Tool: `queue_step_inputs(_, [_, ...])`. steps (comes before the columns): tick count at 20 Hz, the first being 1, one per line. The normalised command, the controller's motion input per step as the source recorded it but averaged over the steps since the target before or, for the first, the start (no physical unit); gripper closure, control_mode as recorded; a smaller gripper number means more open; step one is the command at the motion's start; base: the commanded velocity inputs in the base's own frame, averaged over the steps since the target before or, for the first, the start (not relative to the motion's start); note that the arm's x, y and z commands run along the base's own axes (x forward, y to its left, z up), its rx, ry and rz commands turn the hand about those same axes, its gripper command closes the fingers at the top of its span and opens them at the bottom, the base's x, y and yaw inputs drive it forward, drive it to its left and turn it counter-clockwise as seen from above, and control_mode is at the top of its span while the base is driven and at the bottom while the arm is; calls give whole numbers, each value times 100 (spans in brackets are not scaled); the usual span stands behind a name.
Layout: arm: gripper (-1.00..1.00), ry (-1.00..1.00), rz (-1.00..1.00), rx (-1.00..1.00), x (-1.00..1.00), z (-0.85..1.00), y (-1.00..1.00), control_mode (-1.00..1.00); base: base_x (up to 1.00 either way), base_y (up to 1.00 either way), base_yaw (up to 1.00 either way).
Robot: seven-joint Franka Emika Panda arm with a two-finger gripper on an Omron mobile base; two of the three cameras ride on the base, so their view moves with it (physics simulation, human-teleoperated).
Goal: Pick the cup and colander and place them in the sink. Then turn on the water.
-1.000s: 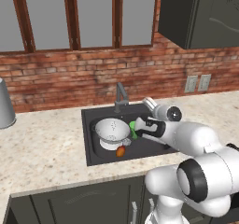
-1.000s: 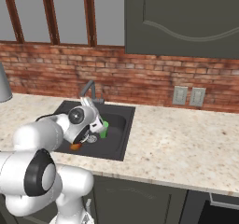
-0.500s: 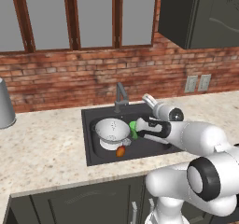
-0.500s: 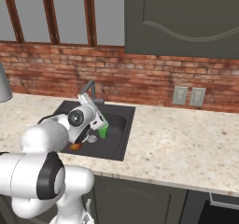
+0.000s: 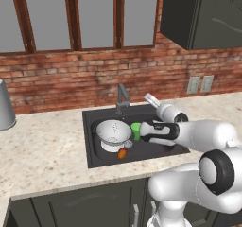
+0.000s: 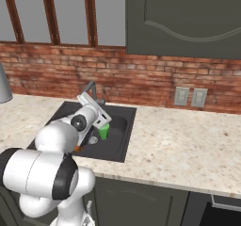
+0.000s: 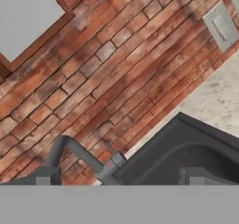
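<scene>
**Cup and colander in the basin, open gripper above them**

In the left base view the white colander point(image 5: 113, 132) sits in the left half of the dark sink point(image 5: 163, 151), with the green cup point(image 5: 136, 130) just to its right and a small orange item point(image 5: 122, 153), too small to name, lying in front of it. The gripper point(image 5: 144, 131) hangs over the basin close beside the cup, its jaws spread wide and holding nothing. The grey faucet point(image 5: 122, 96) stands at the back rim, and a grey metal cylinder point(image 5: 4, 105) stands far off on the counter point(image 5: 42, 150) at the left edge.

The right base view hides the colander behind the arm but shows the cup point(image 6: 103, 131) below the hand, plus two wall outlets point(image 6: 190, 97) on the brick.

The hand view looks, rolled, toward the brick wall point(image 7: 116, 69), catching the faucet's point(image 7: 74, 153) bent neck, the sink's dark rim point(image 7: 186, 129), a window corner point(image 7: 23, 8) and an outlet point(image 7: 220, 27).
</scene>
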Motion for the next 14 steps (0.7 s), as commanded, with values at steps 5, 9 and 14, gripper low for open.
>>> queue_step_inputs(5, [-100,-12,2,-11,0,0,0,-100,0,0,0])
queue_step_inputs(9, [-100,-10,2,-8,-2,0,-5,-100,0,0,0])
queue_step_inputs(14, [-100,-9,3,-7,-3,0,-11,-100,0,0,0])
